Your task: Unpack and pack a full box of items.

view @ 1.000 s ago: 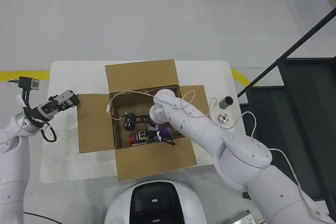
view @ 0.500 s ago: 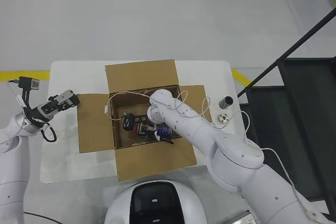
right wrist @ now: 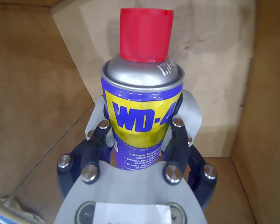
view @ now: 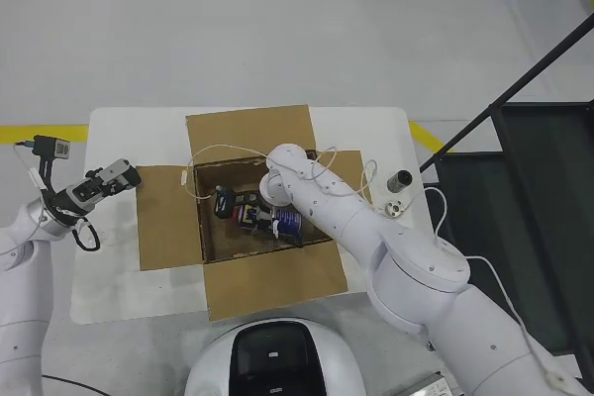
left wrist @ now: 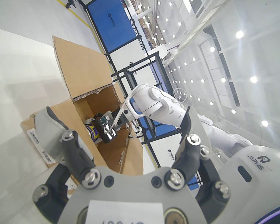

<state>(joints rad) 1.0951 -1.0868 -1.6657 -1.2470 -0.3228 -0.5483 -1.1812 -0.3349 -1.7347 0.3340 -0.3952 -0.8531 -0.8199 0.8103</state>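
Your right claw (right wrist: 143, 117) was closed round the can (right wrist: 140, 87), with its fingers (right wrist: 94, 120) pressed on either side of the middle of the body. The can sat down inside the box (right wrist: 25, 71), and its red cap (right wrist: 145, 36) pointed toward an inner corner. You could not tell from these views whether the can was clear of the box floor.

The grip looked like the weak point. It was midway along a smooth metal wall, so the can stood out on both sides of the fingers. A quick lift or turn could have let the can swing or slide out and drop back into the box.

The cap was near the cardboard. If you had drawn the claw out at a slant, the cap might have caught the wall or a flap (view: 168, 228) and levered the can loose.

The white cable (view: 208, 156) looped over the box rim, and it could have snagged there as the arm rose.

Your left claw (left wrist: 116, 117) hung wide open and empty above the table (view: 109, 277), just beside the box's open flap. It could neither have steadied the box nor caught a slip
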